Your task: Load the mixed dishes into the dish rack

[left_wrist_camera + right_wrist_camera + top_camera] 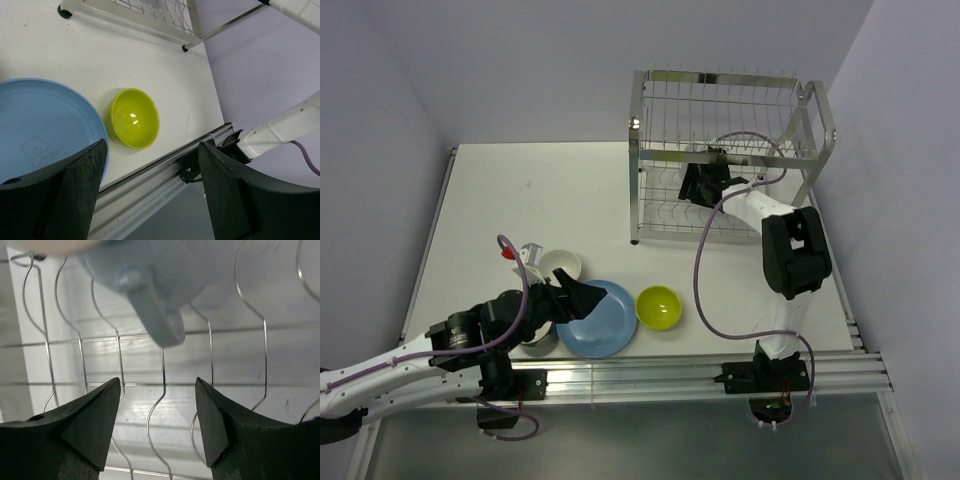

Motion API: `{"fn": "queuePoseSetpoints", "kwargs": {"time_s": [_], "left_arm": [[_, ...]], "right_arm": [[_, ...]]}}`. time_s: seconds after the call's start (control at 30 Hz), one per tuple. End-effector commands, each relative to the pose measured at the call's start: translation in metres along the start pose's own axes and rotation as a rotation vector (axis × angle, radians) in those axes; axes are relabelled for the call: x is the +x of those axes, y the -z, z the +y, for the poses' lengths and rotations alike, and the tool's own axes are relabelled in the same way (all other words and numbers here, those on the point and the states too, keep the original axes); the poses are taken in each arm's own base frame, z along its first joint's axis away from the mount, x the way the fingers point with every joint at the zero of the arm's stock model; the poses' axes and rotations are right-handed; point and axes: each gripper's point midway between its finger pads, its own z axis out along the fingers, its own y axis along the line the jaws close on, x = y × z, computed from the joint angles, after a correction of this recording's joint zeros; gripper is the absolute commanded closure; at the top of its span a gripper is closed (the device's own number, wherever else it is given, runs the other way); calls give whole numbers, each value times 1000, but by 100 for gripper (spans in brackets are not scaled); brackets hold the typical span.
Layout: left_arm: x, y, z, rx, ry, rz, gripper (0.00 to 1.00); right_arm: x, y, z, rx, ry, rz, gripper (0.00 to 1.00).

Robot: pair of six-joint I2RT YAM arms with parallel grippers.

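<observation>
Right pincer [157, 385]: fingers apart, nothing between them. It's pushed into what looks like the lower tier of the dish rack [636, 135]. Just past the tips is the pale blue-grey mug [150, 270], handle pointing back toward me, body cut off at the top of the wrist view. It seems to rest on the wavy wires, so I judge it loaded: the rack carries it, not me. It's tight in here, with the upper shelf overhead and chrome posts on both sides. As I see it, the only clean way out for this arm is straight back through the open front, kept level

Left pincer [152, 147]: also apart and empty. It hangs over the back-left part of the large blue plate [40, 130], with the lime-green bowl [135, 117] just beside the plate's right rim. I can't tell which of the two I'm lined up for. The plate lies flat on the surface [520, 200], so only its rim offers a bite, and it sits close to the front edge and the rail

The cream bowl [561, 264] is right at the plate's far-left side; touching or not, I can't tell. The dark bowl [542, 343] is mostly hidden under the left arm. These four dishes cluster front-left, well apart from the rack, with bare surface between. The right arm fills the rack's front, so I'd expect crowding there
</observation>
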Motion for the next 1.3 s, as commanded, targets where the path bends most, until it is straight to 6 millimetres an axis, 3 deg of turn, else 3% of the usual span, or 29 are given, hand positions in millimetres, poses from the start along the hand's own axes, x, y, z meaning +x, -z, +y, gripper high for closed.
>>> {"fn": "queuePoseSetpoints", "kwargs": {"time_s": [0.0, 0.17, 0.2, 0.23, 0.3, 0.53, 0.7, 0.73, 0.8, 0.93, 0.97, 1.03, 1.1, 1.13, 1.17, 1.23, 1.27], "left_arm": [[-6, 5, -2, -6, 12, -9, 20], [-6, 4, 5, -86, 1, 9, 20], [-4, 2, 8, -109, -5, 15, 20], [-5, 2, 6, -114, -1, 17, 20], [-1, -1, 9, -134, -12, 31, 20], [9, -7, 10, -180, 2, 74, 20], [26, -20, 18, -263, -25, 136, 20], [27, -24, 14, -256, -23, 139, 21], [38, -31, 16, -274, -29, 170, 21], [50, -46, 15, -287, -30, 195, 21], [55, -52, 16, -294, -33, 202, 21], [60, -58, 16, -305, -31, 212, 21], [70, -67, 21, -328, -44, 230, 22], [72, -71, 20, -330, -48, 237, 22], [79, -76, 25, -353, -61, 248, 22], [80, -83, 24, -371, -74, 248, 23], [85, -88, 30, -400, -91, 254, 23]], "right_arm": [[-31, 34, 28, -157, -95, -96, 31], [-15, 46, 27, -221, -177, -63, 32], [-20, 54, 27, -239, -188, -81, 32], [-5, 54, 25, -250, -205, -51, 33], [-9, 64, 28, -302, -231, -73, 34], [34, 86, 22, -397, -308, -39, 36], [50, 119, 23, -475, -323, -52, 37], [62, 122, 18, -474, -332, -37, 37], [66, 139, 21, -513, -329, -53, 37], [93, 159, 18, -527, -303, -24, 37], [90, 171, 20, -554, -294, -49, 37], [109, 178, 19, -563, -286, -22, 37], [114, 196, 23, -613, -277, -40, 37], [128, 197, 18, -605, -282, -16, 37], [128, 209, 19, -635, -279, -39, 37], [149, 216, 16, -642, -274, -6, 37], [146, 229, 17, -677, -273, -44, 37]]}}
